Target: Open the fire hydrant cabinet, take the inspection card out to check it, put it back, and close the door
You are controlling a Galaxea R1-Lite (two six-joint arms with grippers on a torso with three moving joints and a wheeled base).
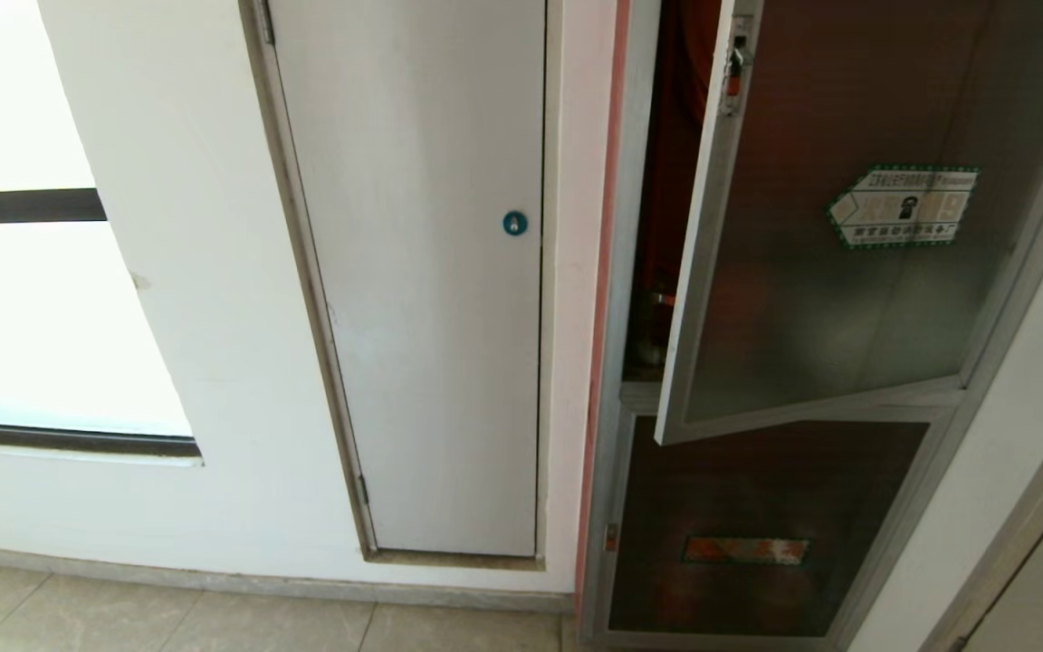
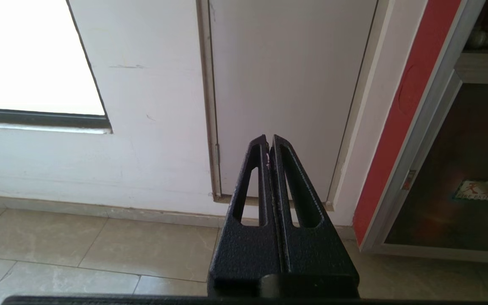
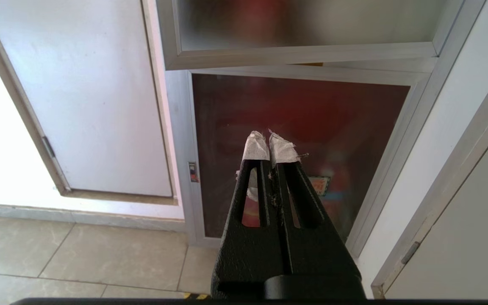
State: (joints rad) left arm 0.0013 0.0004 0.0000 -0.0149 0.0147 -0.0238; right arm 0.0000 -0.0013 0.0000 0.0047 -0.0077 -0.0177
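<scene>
The fire hydrant cabinet (image 1: 617, 471) stands at the right of the head view, silver-framed with a red edge strip. Its door (image 1: 811, 299), dark glass with a green-bordered sticker (image 1: 904, 206) and a small red latch (image 1: 735, 72), hangs ajar, its latch edge swung out from the frame. Red gear (image 1: 675, 136) shows through the gap. The inspection card is out of view. My left gripper (image 2: 268, 142) is shut and empty, low before the white door. My right gripper (image 3: 269, 140), tips wrapped in white tape, is shut and empty before the cabinet's lower panel (image 3: 299, 140).
A plain white door (image 1: 431, 317) with a round blue lock (image 1: 514, 223) is set in the wall left of the cabinet. A bright window (image 1: 33, 299) lies further left. Another door frame (image 1: 1019, 543) edges the far right. Beige floor tiles (image 1: 214, 625) run along the wall.
</scene>
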